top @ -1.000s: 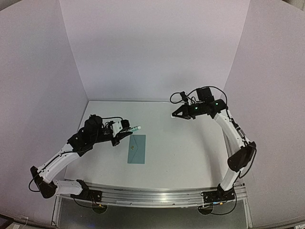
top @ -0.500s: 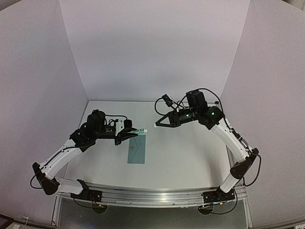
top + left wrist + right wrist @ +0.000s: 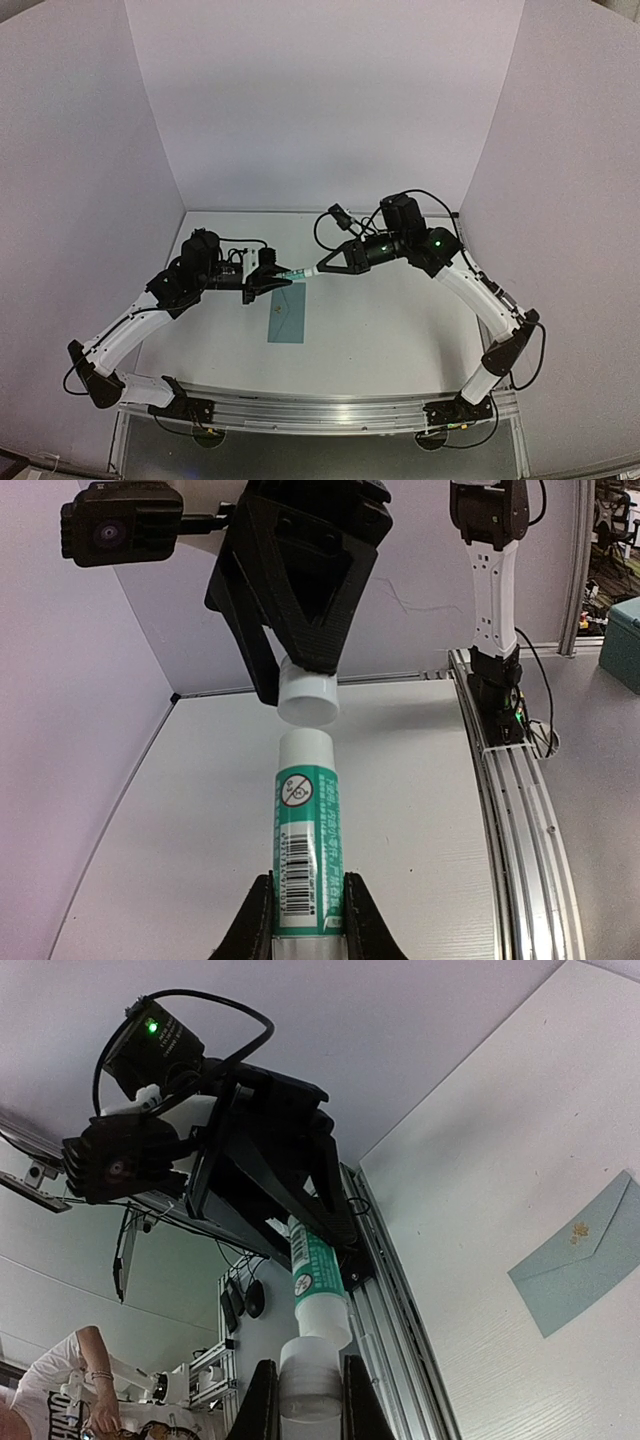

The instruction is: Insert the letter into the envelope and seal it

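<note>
The teal envelope lies flat on the table with its triangular flap folded down and a small tan spot at the flap's tip; it also shows in the right wrist view. The letter is out of view. My left gripper is shut on a green-and-white glue stick, held level above the envelope's far end. My right gripper is shut on the stick's white cap. The cap sits right at the stick's white end, slightly off line.
White walls enclose the table on three sides. An aluminium rail with both arm bases runs along the near edge. The right arm arches over the table's right half.
My right gripper has swung left across the table with the cap and met the tip of the glue stick. My left gripper shifted slightly right, then held still.
</note>
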`<action>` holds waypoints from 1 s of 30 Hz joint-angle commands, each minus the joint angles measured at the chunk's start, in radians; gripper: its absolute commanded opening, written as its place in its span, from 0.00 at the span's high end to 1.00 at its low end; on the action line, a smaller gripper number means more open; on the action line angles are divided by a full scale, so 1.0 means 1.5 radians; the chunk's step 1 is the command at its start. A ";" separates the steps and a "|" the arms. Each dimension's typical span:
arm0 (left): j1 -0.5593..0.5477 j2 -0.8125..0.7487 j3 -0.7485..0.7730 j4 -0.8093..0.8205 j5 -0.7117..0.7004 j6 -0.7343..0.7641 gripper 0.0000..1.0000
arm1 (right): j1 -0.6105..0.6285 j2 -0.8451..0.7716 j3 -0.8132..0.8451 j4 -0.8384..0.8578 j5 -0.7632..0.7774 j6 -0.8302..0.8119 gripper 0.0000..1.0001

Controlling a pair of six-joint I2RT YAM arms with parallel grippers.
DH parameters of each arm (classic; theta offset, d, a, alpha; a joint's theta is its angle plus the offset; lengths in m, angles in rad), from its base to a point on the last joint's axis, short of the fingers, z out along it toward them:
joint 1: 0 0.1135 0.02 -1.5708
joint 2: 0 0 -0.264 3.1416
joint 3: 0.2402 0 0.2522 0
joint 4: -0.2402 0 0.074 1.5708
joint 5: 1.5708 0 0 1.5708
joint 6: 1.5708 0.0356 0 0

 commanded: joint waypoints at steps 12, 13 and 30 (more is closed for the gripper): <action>-0.003 0.001 0.030 0.040 -0.001 -0.019 1.00 | 0.005 0.034 0.033 0.021 -0.028 -0.004 1.00; -0.003 0.001 0.030 0.039 -0.002 -0.018 1.00 | 0.006 0.035 0.033 0.023 -0.030 -0.005 1.00; -0.003 -0.009 0.018 0.045 -0.012 -0.024 1.00 | 0.006 0.009 -0.002 0.073 -0.068 -0.001 1.00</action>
